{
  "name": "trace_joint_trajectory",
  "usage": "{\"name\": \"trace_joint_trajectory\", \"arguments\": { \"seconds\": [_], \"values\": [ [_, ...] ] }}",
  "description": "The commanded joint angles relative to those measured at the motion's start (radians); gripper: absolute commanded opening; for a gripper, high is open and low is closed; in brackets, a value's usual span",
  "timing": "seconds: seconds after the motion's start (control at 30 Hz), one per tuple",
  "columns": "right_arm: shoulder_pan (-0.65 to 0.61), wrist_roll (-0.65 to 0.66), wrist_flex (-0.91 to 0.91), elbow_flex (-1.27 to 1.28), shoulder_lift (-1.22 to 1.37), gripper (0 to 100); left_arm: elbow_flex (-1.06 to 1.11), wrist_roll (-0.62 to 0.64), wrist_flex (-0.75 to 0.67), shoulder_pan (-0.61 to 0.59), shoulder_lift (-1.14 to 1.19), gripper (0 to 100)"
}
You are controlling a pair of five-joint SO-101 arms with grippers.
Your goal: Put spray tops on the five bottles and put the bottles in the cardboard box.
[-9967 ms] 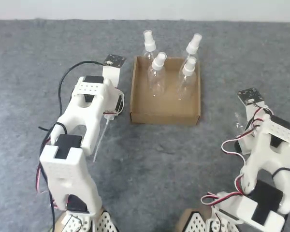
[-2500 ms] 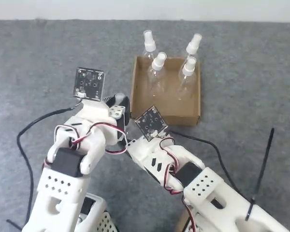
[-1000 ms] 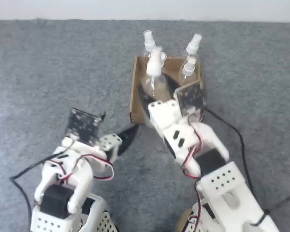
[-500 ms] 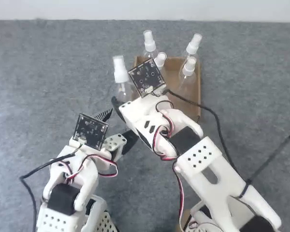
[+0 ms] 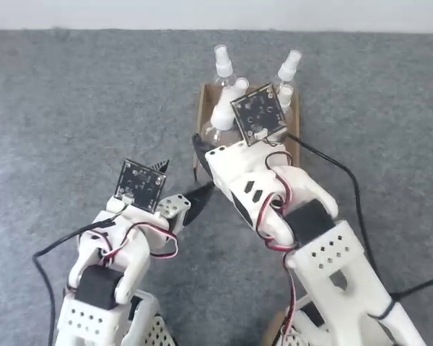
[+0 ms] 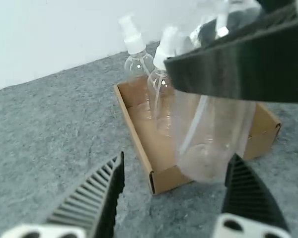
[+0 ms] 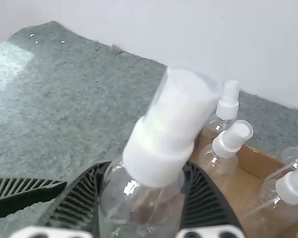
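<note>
One pincer, the left [image 5: 187, 175], sits nearest with its jaws apart and empty. It has drawn back toward its base since the two arms met in front of the box [image 5: 199, 101] a couple of seconds ago. Just past it, the right pincer [image 7: 146, 171] is clamped on the fifth bottle [image 5: 215, 130], which now wears its spray top [image 7: 166, 131]. Ten seconds ago that top was in the left pincer and the bottle stood well apart by the right arm, so the capping looks finished. Half a second ago the bottle hung outside the box, beside its left wall. Now it has swung over the near-left corner, tilted and not yet down inside. Farther back, the other four bottles [image 5: 283, 86] stand capped in the box as before, on the grey table [image 5: 72, 94]. What remains is probably only to lower this last bottle into the free near space and release it.
</note>
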Motion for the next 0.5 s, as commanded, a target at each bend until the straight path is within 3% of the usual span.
{"name": "trace_joint_trajectory", "arguments": {
  "seconds": [0.0, 0.17, 0.27, 0.47],
  "values": [
    [0.035, 0.064, -0.116, -0.057, 0.085, 0.6, -0.007, -0.006, -0.023, -0.068, 0.008, 25],
    [0.09, 0.074, -0.328, -0.057, 0.28, 0.6, -0.021, 0.037, -0.089, -0.269, 0.008, 0],
    [0.116, 0.074, -0.446, -0.023, 0.355, 0.6, -0.027, 0.104, -0.097, -0.321, 0.008, 1],
    [0.116, 0.078, -0.607, 0.089, 0.383, 0.6, -0.031, 0.104, -0.095, -0.321, 0.011, 1]
  ]
}}
